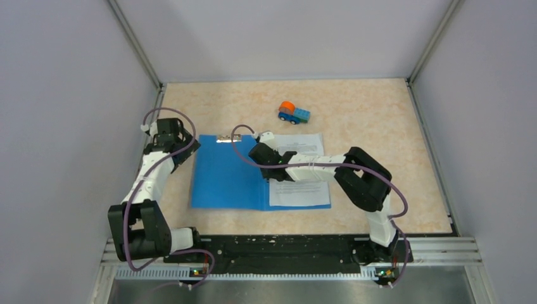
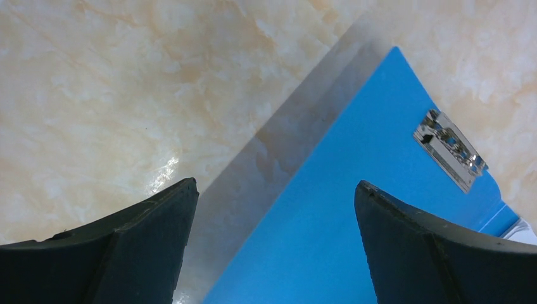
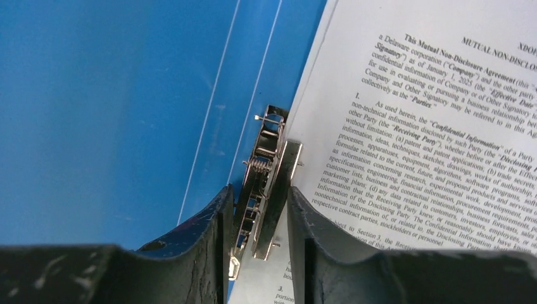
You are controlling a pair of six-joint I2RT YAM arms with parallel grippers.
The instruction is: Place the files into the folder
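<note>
Files [image 1: 296, 193] on folder [image 1: 225, 174], right gripper [image 3: 259, 193] pinching clip [image 3: 269, 168], truck [image 1: 294, 113] well apart.

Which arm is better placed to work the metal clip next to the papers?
Right. Its fingers pinch the metal clip beside the files; the left fingers hang wide open over the folder's far left corner.

You look down from above and behind onto the whole table [image 1: 380, 114]. Your left wrist view faces down near a corner of the folder [image 2: 329, 215]. Your right wrist view sits closer, at a metal clip [image 3: 269, 183]. All three share the folder.
</note>
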